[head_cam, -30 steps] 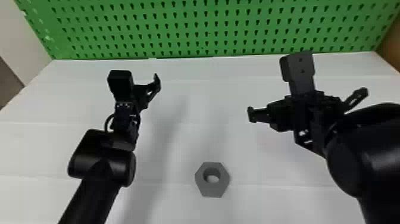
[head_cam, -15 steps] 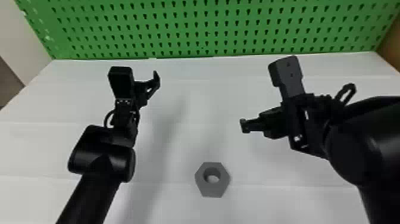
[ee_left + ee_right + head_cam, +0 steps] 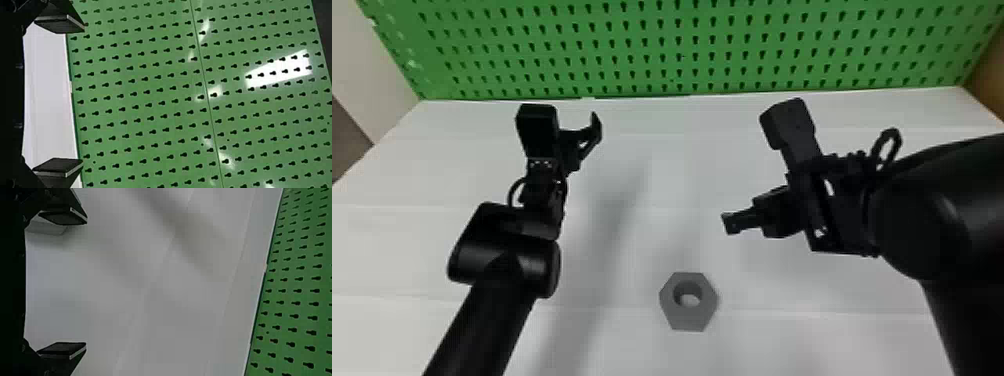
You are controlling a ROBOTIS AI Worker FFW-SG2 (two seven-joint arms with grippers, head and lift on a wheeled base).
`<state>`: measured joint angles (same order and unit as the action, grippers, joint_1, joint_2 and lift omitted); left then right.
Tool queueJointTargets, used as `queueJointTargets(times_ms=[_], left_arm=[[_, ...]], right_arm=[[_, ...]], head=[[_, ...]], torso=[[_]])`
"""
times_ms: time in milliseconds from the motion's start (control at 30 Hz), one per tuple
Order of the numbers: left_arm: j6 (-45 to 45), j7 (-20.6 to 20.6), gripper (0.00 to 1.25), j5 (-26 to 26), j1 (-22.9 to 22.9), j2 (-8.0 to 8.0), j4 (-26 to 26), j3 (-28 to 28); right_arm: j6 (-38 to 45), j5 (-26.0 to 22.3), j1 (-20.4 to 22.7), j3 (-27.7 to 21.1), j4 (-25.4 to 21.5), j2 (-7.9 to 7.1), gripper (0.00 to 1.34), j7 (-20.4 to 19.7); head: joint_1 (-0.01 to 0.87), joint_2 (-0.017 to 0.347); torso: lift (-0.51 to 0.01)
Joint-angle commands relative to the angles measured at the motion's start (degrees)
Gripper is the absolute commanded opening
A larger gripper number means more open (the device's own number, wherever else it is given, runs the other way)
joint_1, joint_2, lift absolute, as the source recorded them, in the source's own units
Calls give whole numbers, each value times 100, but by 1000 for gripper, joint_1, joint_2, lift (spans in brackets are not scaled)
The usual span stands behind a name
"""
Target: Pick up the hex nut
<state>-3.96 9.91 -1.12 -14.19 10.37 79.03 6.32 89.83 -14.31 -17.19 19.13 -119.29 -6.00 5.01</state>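
The grey hex nut point(image 3: 688, 314) lies flat on the white table in the head view, below and left of my right gripper point(image 3: 732, 223), which hangs above the table. In the right wrist view the right gripper point(image 3: 86, 282) stands open, and a grey edge of the hex nut point(image 3: 46, 227) shows beside its upper finger. My left gripper point(image 3: 596, 126) is held farther back on the left, away from the nut. In the left wrist view the left gripper point(image 3: 83, 94) is open with nothing between its fingers.
A green pegboard point(image 3: 652, 50) stands along the back edge of the white table point(image 3: 782, 330). A wooden-brown side panel point(image 3: 988, 75) rises at the far right, and a pale wall point(image 3: 377, 65) at the far left.
My right gripper has moved a little to the left and nearer the robot, its wrist turning as it went. The left arm has hardly moved and the nut lies where it was.
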Motion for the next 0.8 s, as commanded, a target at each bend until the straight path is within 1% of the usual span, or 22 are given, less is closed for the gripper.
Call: queueJointTargets(times_ms=[0, 133, 267, 433, 633, 767], left_arm=[[-8, -6, 1160, 33, -84, 9, -36, -43], [-8, -6, 1160, 95, -128, 9, -45, -96], [-8, 2, 1160, 165, -181, 9, -54, -104], [-8, 2, 1160, 200, -401, 9, -151, -52], [-17, -6, 1160, 218, -576, 9, -256, 1], [-17, -6, 1160, 253, -708, 9, -309, 45]], right_arm=[[25, -186, -161, 135, 169, -24, 1169, 0], [25, -247, -188, 170, 248, 3, 1169, 0], [25, -441, -232, 214, 371, -24, 1169, 0], [25, -502, -214, 144, 521, -24, 1169, 0], [25, -687, -170, 127, 784, 29, 1172, 0], [25, -722, -240, 162, 837, 38, 1172, 0]], head=[[785, 149], [785, 149], [785, 149], [785, 149], [785, 149], [785, 149]], torso=[[-90], [-90], [-90], [-90], [-90], [-90]])
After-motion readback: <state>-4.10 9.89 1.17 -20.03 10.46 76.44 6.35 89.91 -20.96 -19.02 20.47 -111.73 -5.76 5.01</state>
